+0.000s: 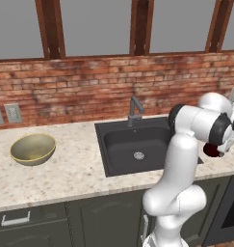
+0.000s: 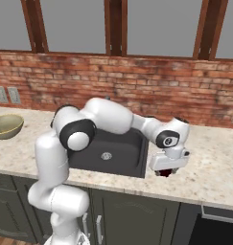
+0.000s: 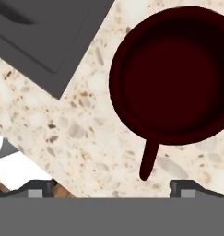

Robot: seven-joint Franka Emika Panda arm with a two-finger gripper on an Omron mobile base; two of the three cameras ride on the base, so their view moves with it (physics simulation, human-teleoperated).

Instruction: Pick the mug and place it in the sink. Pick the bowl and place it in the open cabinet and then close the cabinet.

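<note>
The dark red mug (image 3: 171, 78) stands upright on the speckled counter just right of the sink (image 3: 49, 32), its handle pointing down in the hand view. My gripper (image 3: 113, 188) hovers right above it, open, with the fingertips (image 3: 39, 186) spread wide on either side of the handle and touching nothing. From the base cameras the mug (image 1: 211, 150) (image 2: 166, 172) peeks out under the hand (image 2: 168, 160). The dark sink (image 1: 119, 144) (image 2: 125, 148) lies mid-counter. Far left on the counter sits the olive-tan bowl (image 1: 33, 148) (image 2: 5, 126). The upper cabinet is out of view.
A grey faucet (image 1: 134, 110) rises behind the sink against the brick wall. Wall outlets (image 1: 12, 113) (image 2: 13, 94) sit above the bowl's end of the counter. Low dark cabinets (image 1: 104, 217) run under the counter, with the counter's front edge close to the mug.
</note>
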